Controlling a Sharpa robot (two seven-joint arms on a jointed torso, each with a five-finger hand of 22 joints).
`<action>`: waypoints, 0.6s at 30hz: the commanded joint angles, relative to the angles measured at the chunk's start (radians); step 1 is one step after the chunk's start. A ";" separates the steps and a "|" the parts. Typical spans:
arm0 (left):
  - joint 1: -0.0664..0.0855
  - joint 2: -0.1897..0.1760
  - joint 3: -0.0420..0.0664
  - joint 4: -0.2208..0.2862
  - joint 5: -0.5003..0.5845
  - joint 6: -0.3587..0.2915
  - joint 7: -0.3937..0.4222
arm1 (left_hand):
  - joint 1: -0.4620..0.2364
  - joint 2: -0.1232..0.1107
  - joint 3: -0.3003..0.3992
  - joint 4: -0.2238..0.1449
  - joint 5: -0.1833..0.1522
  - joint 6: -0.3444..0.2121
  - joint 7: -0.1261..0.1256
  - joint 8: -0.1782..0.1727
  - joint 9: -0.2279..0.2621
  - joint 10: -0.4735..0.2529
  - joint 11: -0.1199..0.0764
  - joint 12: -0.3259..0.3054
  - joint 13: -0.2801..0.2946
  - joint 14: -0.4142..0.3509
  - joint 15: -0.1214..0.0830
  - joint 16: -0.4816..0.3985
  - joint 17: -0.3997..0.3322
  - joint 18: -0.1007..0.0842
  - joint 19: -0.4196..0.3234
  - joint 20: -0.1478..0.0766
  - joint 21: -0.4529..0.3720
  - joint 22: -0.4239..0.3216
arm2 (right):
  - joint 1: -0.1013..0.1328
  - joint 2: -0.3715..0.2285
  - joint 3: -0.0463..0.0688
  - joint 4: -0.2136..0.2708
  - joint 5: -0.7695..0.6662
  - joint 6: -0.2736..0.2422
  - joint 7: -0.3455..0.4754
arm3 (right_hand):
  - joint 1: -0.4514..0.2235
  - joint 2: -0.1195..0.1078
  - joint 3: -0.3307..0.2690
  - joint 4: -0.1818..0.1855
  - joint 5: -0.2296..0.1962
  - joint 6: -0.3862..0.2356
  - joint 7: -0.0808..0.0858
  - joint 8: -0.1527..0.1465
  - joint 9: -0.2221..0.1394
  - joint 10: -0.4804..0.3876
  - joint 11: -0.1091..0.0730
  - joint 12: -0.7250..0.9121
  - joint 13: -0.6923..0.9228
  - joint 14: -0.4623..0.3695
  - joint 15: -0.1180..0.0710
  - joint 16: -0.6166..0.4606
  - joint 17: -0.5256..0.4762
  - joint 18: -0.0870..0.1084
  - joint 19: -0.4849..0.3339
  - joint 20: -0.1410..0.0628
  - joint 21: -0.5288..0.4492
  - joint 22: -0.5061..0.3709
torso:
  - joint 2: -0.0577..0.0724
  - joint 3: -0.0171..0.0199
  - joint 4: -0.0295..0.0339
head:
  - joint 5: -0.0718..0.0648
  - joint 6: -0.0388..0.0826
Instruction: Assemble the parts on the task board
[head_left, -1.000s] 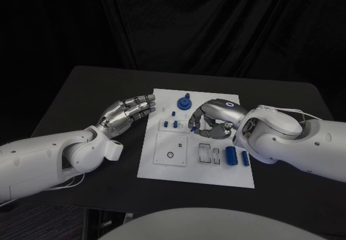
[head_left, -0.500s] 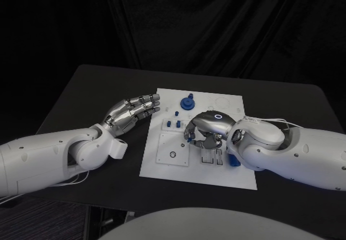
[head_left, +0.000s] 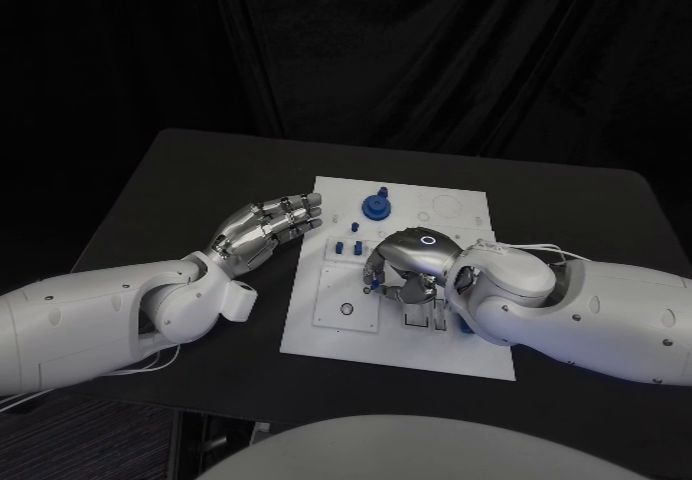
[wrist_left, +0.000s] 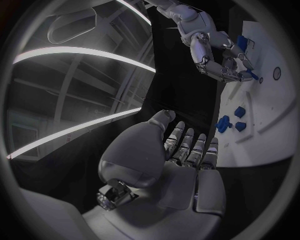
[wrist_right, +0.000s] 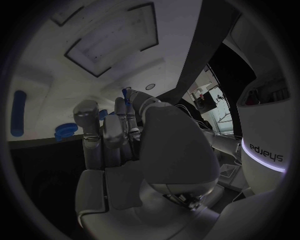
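Note:
The white task board (head_left: 389, 350) lies mid-table. My right hand (head_left: 402, 270) hovers low over its middle with fingers curled, pinching a small blue part (wrist_right: 127, 92) at the fingertips; the same blue part (wrist_left: 252, 76) shows in the left wrist view under that right hand (wrist_left: 215, 57). My left hand (head_left: 268, 228) floats beside the board's left edge, fingers straight and apart, holding nothing. A blue round part (head_left: 374, 207) stands at the board's far end. A few small blue pieces (head_left: 343, 246) sit near the left edge. A blue cylinder (head_left: 464, 323) is partly hidden by my right arm.
A square recessed panel (head_left: 345, 301) with a small hole lies on the board's left half, just below my right fingertips. Slots (head_left: 418, 313) lie beside it. Bare black table (head_left: 173, 180) surrounds the board, and dark curtains hang behind.
My right hand has moved across the board toward its near left, from beside the round part to above the square panel. The left hand has hardly moved.

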 joint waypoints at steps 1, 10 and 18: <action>-0.005 0.002 0.001 0.000 -0.003 0.015 0.072 | -0.006 0.005 0.005 0.000 -0.004 -0.002 0.027 0.005 0.000 0.000 0.005 0.003 0.002 0.003 0.005 0.007 0.002 -0.004 0.008 -0.003 0.003 0.000 | -0.004 0.003 0.000 -0.002 -0.016 -0.016 -0.020 | -0.001 -0.001 -0.007 -0.001 0.004 -0.009 0.002 -0.004 0.001 -0.003 0.002 -0.008 0.000 0.009 0.001 0.004 0.002 -0.007 0.007 0.002 0.008 0.096 | 0.000 0.0002 0.0000 | 0.000 0.000; -0.010 0.001 0.001 -0.001 -0.003 0.016 0.070 | -0.007 0.006 0.007 0.000 -0.005 -0.003 0.028 0.005 0.000 0.000 0.005 0.003 0.001 0.002 0.005 0.007 0.002 -0.005 0.008 -0.003 0.003 0.001 | -0.007 0.013 0.001 -0.007 -0.017 -0.021 -0.020 | -0.001 -0.001 -0.007 -0.001 0.004 -0.009 0.002 -0.004 0.001 -0.003 0.002 -0.009 0.000 0.010 0.002 0.005 0.004 -0.007 0.008 0.002 0.009 0.096 | 0.000 0.0001 -0.0001 | 0.001 0.000; -0.011 0.003 0.001 -0.003 -0.003 0.017 0.067 | -0.007 0.006 0.009 0.000 -0.005 -0.003 0.028 0.005 0.000 0.000 0.006 0.003 0.002 0.002 0.005 0.008 0.002 -0.005 0.008 -0.003 0.003 0.000 | -0.009 0.021 0.001 -0.012 -0.017 -0.016 -0.019 | 0.000 0.000 -0.007 -0.002 0.005 -0.009 0.002 -0.004 0.001 -0.004 0.002 -0.010 0.000 0.010 0.002 0.006 0.006 -0.007 0.008 0.002 0.009 0.096 | 0.000 -0.0003 0.0002 | -0.003 0.000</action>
